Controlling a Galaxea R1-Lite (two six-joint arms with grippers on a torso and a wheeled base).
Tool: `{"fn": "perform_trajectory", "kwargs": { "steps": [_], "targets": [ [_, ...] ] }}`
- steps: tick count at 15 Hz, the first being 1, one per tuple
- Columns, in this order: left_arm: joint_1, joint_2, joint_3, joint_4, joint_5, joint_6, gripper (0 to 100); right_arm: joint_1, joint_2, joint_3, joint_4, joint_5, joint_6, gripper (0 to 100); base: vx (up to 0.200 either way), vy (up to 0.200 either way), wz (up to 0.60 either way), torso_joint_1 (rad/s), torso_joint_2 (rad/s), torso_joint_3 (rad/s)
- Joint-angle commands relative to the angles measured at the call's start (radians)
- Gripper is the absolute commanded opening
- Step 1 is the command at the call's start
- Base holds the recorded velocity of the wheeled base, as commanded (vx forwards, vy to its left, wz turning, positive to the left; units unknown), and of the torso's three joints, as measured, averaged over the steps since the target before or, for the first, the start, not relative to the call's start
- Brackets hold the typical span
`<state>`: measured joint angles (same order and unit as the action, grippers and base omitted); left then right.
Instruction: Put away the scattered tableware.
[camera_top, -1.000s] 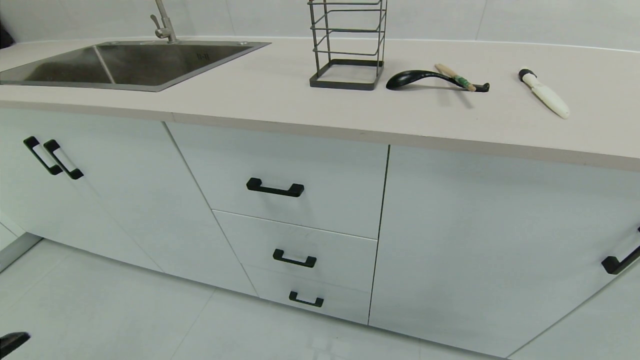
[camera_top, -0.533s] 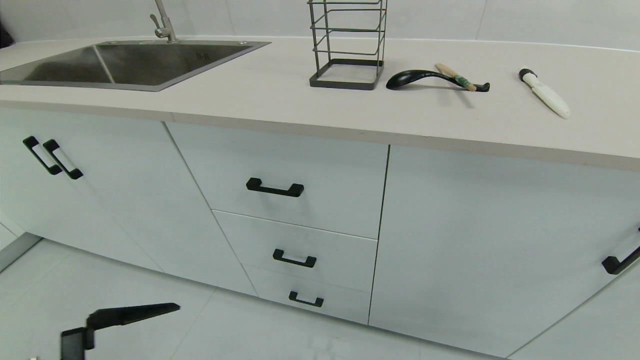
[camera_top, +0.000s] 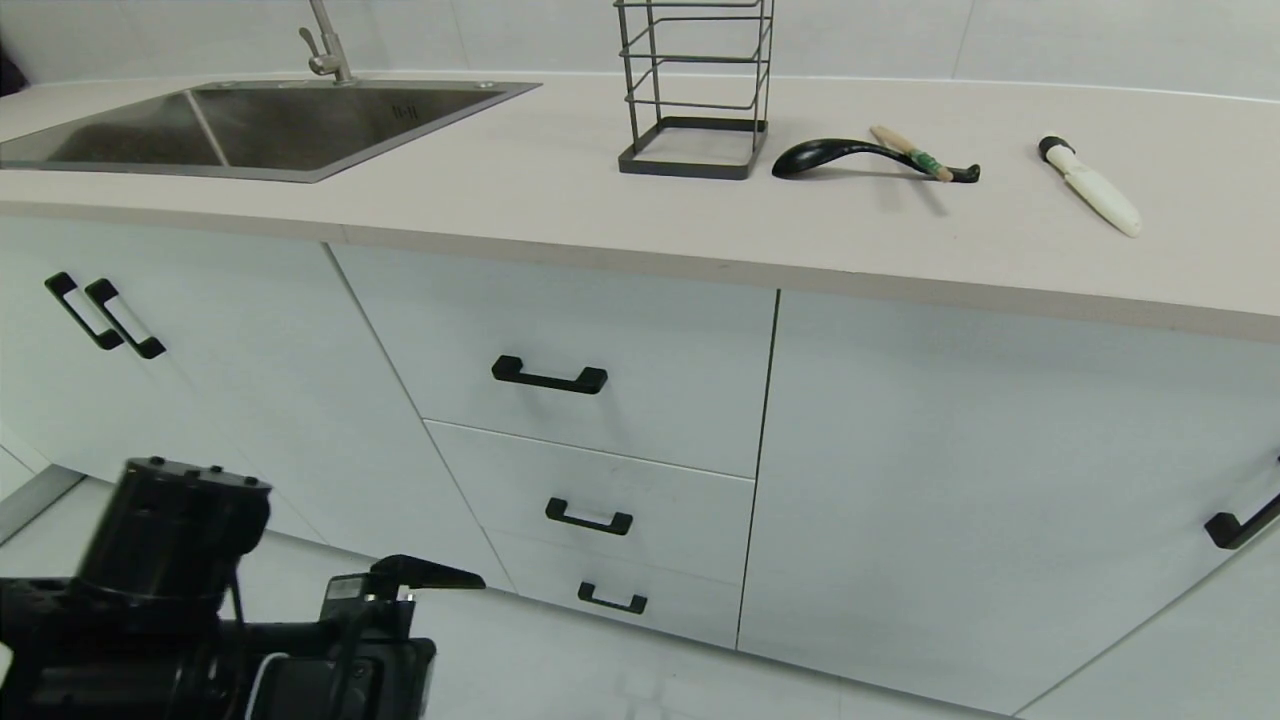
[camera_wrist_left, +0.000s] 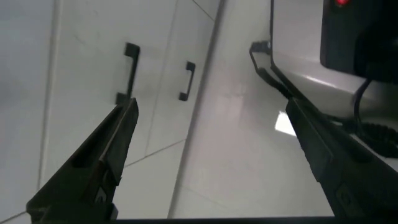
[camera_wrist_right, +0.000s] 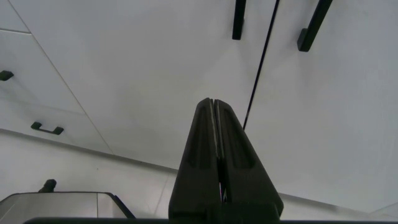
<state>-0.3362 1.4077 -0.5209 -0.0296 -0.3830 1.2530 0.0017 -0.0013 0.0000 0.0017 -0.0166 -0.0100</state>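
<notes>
Our left gripper (camera_wrist_left: 208, 109) has come down near the drawers (camera_top: 600, 470), fingers spread wide, empty. Right gripper (camera_wrist_right: 214, 106) is pinched together, empty.

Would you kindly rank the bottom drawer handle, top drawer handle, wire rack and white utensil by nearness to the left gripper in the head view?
From the left gripper, low on the left:
1. Bottom drawer handle, low on the cabinet.
2. Top drawer handle, higher up.
3. Wire rack, on the counter.
4. White utensil, counter's far right.

Kitchen, steel sink (camera_top: 250, 125), white cabinets (camera_top: 560, 370), countertop (camera_top: 560, 205)
</notes>
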Motion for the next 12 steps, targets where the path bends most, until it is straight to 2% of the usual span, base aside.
{"fn": "perform_trajectory", "kwargs": {
  "steps": [1,3,6,9,12],
  "targets": [
    [-0.047,0.203,-0.054,0.000,0.059,0.039,100,0.000,0.001,0.000,0.000,0.000,-0.001,0,0.000,0.000,0.00,0.000,0.00,0.000],
    [-0.064,0.295,-0.126,-0.001,0.087,0.054,100,0.000,0.001,0.000,0.000,0.000,-0.001,0,0.000,0.000,0.00,0.000,0.00,0.000],
    [-0.064,0.372,-0.196,-0.016,0.096,0.054,100,0.000,0.001,0.000,0.000,0.000,-0.001,0,0.000,0.000,0.00,0.000,0.00,0.000],
    [-0.063,0.402,-0.194,-0.067,0.124,0.049,100,0.000,0.001,0.000,0.000,0.000,-0.001,0,0.000,0.000,0.00,0.000,0.00,0.000],
    [-0.040,0.456,-0.189,-0.171,0.170,0.040,100,0.000,0.001,0.000,0.000,0.000,-0.001,0,0.000,0.000,0.00,0.000,0.00,0.000]
  ]
}}
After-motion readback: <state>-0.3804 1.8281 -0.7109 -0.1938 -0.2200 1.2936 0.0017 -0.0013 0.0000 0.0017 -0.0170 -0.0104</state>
